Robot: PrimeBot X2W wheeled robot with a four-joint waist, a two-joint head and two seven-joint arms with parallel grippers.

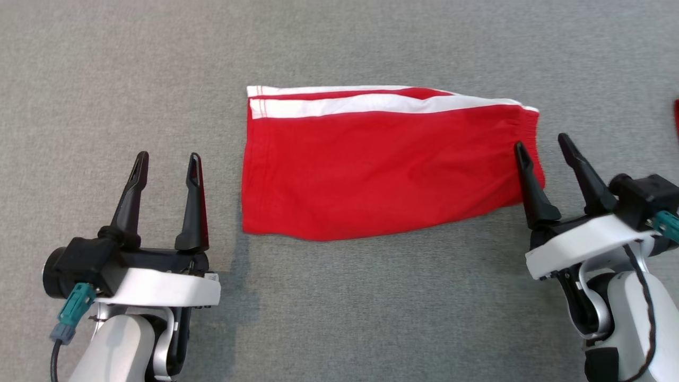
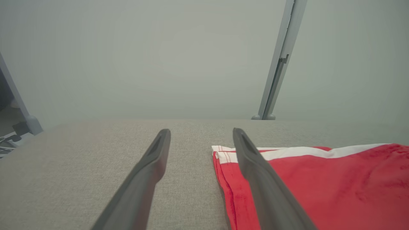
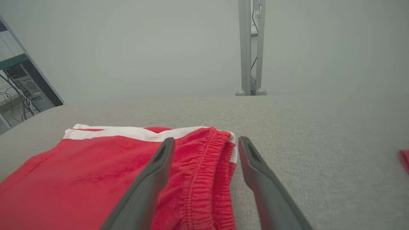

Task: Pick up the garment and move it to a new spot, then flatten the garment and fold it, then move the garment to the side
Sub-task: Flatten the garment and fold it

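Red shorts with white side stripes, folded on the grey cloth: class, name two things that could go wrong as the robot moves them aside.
1. The open right pincer straddles the gathered waistband of the red folded shorts with white stripes; closing there may catch only the top layer, so the fold could open.
2. The open left pincer stands beside the hem, apart from it; an uneven lift might skew the shorts.
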